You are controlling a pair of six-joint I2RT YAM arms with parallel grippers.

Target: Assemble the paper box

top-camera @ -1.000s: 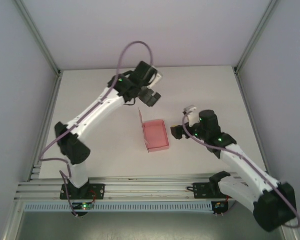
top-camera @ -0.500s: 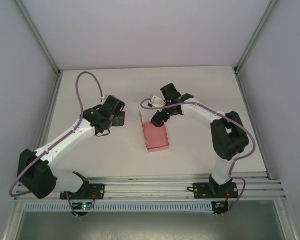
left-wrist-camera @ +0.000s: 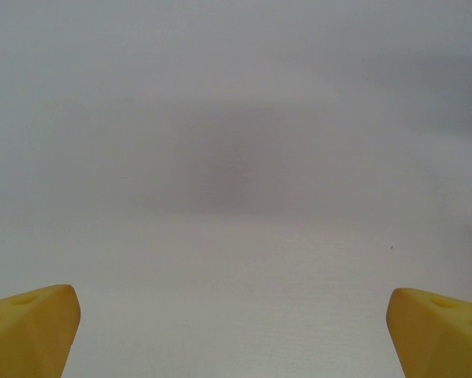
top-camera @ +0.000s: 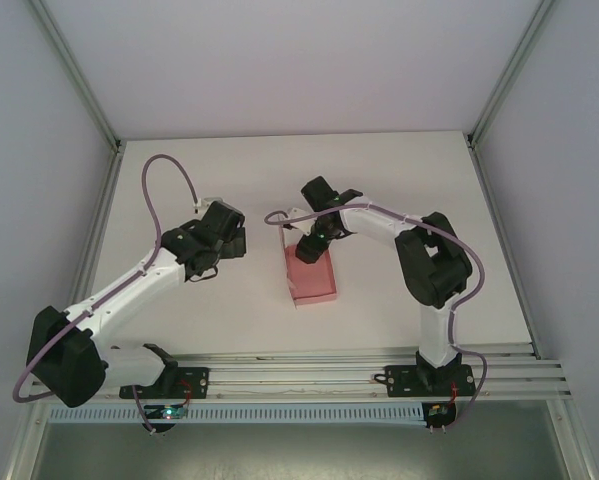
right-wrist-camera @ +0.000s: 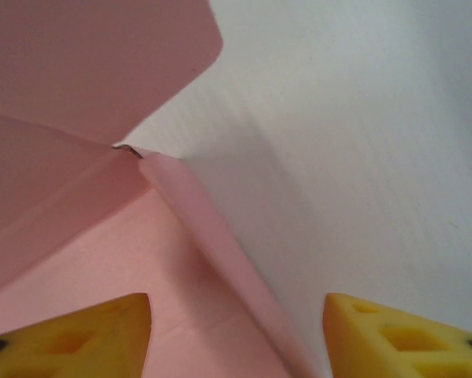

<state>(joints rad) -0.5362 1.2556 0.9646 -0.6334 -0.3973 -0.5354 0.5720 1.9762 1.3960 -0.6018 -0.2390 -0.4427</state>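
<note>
- Top external view: the paper box [top-camera: 315, 278] sits roughly mid-table [top-camera: 409, 180], between the two arms. It looks like a shallow open pink tray.
- The right gripper [top-camera: 312, 245] is over the far end of the box. On the right wrist cam its fingers are spread with nothing pinched. A low side wall [right-wrist-camera: 220, 244] of the tray runs up between them, so one fingertip [right-wrist-camera: 78, 335] is over the pink floor and the other is over bare table. A tall flap [right-wrist-camera: 102, 63] with a rounded corner stands just past the wall's far end.
- My guess at the step: grab that wall or corner and fold it into place. I'd centre the wall between the pads, close gently so the thin card doesn't crease, and steer clear of the flap.
- The box looks light and nothing pins it down, so a sideways shove would probably just slide it. Bracing it with the other arm seems smart.
- Pose-wise, the right arm's elbow is hunched up on the right side, the forearm reaches left toward the box, and the wrist is tipped down.
- The left gripper [left-wrist-camera: 234, 335] is off to the left, well apart from the box. Its fingers are wide open over bare table, and the arm stretches diagonally from its base.
</note>
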